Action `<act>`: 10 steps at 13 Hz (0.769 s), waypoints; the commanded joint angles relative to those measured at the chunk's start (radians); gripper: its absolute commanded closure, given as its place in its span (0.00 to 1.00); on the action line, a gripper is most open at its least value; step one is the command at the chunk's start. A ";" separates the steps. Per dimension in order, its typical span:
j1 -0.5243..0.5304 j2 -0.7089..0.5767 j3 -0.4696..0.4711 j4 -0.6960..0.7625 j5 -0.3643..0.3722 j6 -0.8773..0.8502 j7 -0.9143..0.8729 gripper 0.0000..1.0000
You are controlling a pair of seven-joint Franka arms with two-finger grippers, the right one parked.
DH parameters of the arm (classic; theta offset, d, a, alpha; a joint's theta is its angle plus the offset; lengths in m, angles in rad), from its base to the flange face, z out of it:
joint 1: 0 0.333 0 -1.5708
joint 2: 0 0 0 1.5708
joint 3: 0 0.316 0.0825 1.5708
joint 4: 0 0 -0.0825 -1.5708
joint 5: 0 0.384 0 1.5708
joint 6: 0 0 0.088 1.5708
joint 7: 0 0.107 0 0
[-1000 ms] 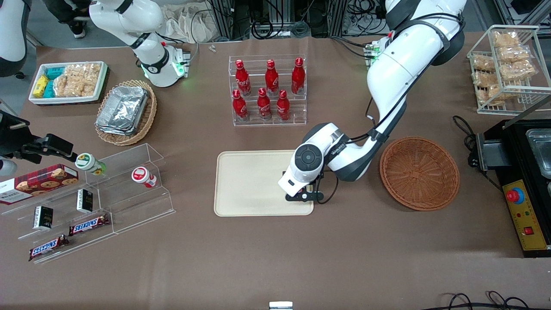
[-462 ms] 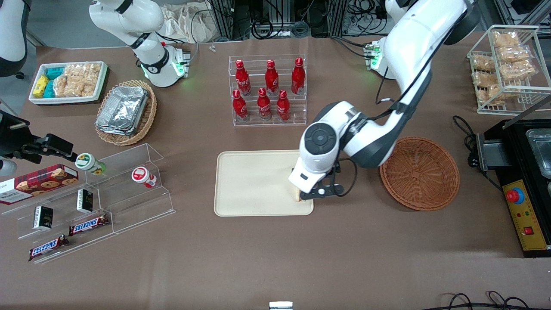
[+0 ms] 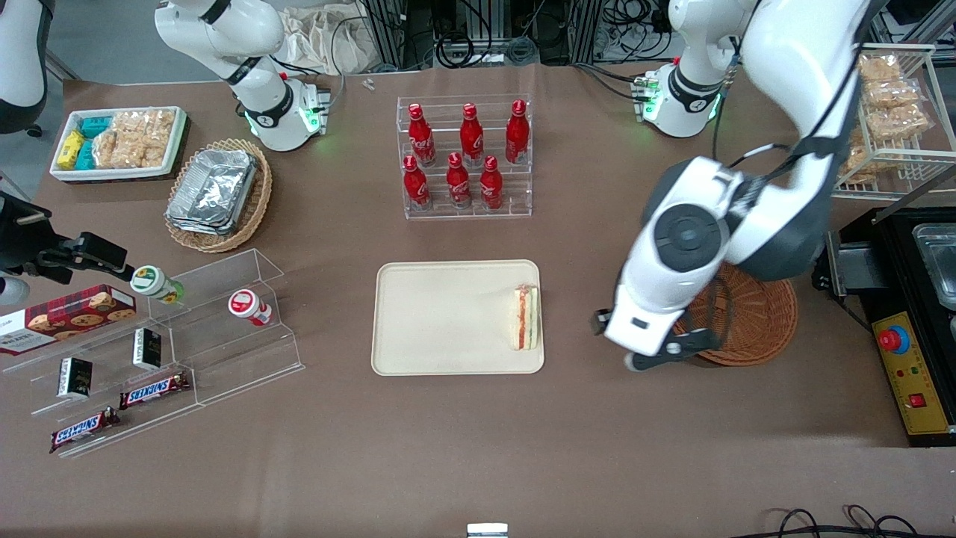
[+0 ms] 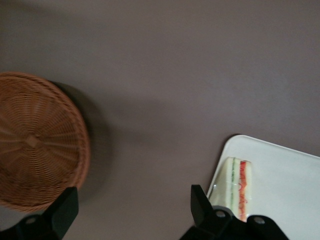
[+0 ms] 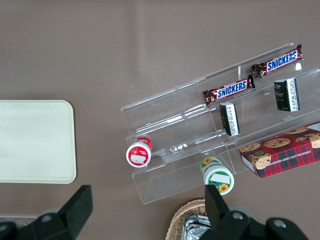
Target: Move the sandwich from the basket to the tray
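Note:
The sandwich (image 3: 524, 317) lies in the tray (image 3: 448, 317), at the tray's edge nearest the basket, red and green filling showing. The reddish-brown woven basket (image 3: 754, 314) is empty; the arm covers part of it. My left gripper (image 3: 641, 345) hangs high above the bare table between tray and basket, open and empty. The left wrist view shows its gripper (image 4: 132, 207) with fingers (image 4: 201, 202) wide apart over the tabletop, the basket (image 4: 35, 145) to one side, and the sandwich (image 4: 239, 185) in the tray (image 4: 285, 170) to the other.
A clear rack of red bottles (image 3: 464, 157) stands farther from the camera than the tray. A stepped acrylic shelf of snacks (image 3: 187, 336), a tan oval basket of foil trays (image 3: 220, 190) and a white tub (image 3: 119, 142) lie toward the parked arm's end. A black machine (image 3: 911, 299) stands beside the basket.
The gripper let go of the sandwich on the tray, rose, and moved off toward the basket. The sandwich now lies uncovered in the tray.

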 commanded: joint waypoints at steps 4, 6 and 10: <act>0.231 -0.222 -0.009 -0.105 -0.086 -0.038 0.353 0.00; 0.258 -0.268 0.000 -0.143 -0.109 -0.037 0.510 0.00; 0.260 -0.326 0.130 -0.192 -0.191 -0.035 0.744 0.00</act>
